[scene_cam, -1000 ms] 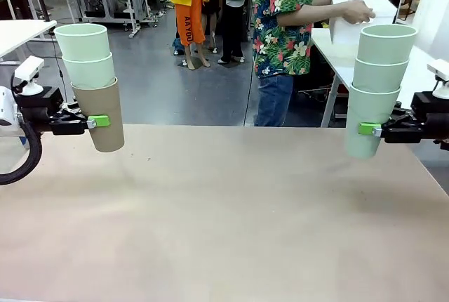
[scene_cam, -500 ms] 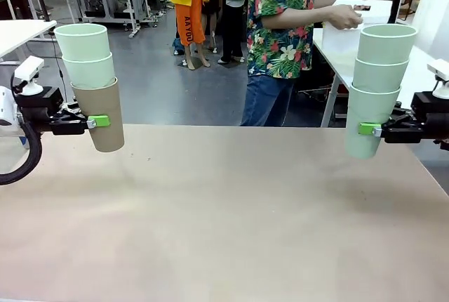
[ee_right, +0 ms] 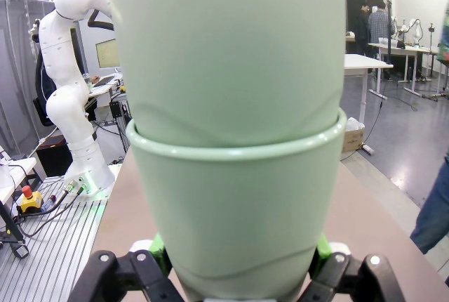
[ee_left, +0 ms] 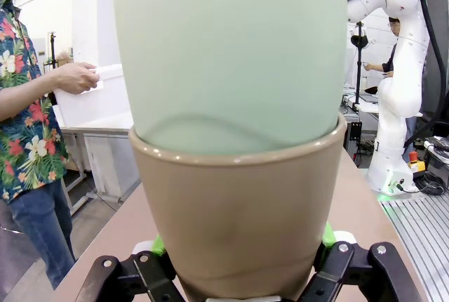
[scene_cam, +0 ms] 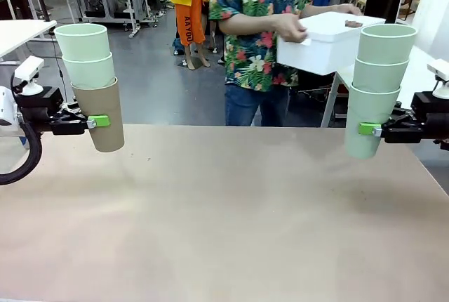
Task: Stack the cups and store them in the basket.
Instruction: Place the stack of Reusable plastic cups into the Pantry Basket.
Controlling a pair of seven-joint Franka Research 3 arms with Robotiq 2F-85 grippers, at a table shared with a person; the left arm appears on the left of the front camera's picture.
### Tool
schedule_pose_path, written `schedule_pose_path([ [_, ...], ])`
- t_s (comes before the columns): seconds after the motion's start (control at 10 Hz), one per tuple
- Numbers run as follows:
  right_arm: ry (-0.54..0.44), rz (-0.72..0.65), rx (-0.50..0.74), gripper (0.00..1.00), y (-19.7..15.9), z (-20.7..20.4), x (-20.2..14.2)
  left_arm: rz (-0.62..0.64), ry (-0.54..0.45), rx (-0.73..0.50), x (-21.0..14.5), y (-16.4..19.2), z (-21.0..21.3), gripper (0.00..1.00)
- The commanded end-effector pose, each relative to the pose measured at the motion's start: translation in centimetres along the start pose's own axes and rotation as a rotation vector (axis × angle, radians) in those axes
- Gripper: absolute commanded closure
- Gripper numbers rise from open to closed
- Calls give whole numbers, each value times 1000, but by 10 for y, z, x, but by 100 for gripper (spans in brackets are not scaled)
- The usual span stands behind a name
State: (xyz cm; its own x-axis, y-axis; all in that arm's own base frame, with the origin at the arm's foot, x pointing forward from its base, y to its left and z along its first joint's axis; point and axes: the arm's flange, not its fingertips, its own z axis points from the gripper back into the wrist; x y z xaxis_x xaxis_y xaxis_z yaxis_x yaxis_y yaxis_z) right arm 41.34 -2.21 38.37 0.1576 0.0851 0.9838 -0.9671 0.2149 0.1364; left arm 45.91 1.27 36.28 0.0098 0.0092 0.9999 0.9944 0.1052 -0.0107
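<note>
Currently both arms hold cup stacks upright in the air over the table (scene_cam: 231, 218). Left gripper (scene_cam: 98, 121): jaws clenched on the brown cup (scene_cam: 105, 137), gripping it at mid-height. Two green cups (scene_cam: 88, 70) are nested inside it, one in the other, rims showing in steps. This stack hangs above the table's left edge, near the far left corner, with its base clear of the surface. Right gripper (scene_cam: 368, 129): jaws clenched on the lowest of three green cups (scene_cam: 377, 74), nested the same way. That stack hangs above the right edge, near the far right corner, also clear of the surface. Both wrist views show the held cup squarely between the fingers with the next cup seated in its rim. The basket (scene_cam: 330, 46) is beyond the far edge, right of middle, carried in the air by a person (scene_cam: 256, 35). One hand (scene_cam: 291, 27) grips the basket's rim at the end nearer the middle.
</note>
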Motion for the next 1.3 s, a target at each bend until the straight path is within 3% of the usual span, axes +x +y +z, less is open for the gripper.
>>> schedule_pose_path([
  [0.0, -2, 11, 0, 15, 0, 0, 4, -10, -4, -2, 5, 0, -1, 15],
  [1.2, -2, 11, 0, 15, 0, 0, 4, -10, -4, -2, 5, 0, -1, 15],
])
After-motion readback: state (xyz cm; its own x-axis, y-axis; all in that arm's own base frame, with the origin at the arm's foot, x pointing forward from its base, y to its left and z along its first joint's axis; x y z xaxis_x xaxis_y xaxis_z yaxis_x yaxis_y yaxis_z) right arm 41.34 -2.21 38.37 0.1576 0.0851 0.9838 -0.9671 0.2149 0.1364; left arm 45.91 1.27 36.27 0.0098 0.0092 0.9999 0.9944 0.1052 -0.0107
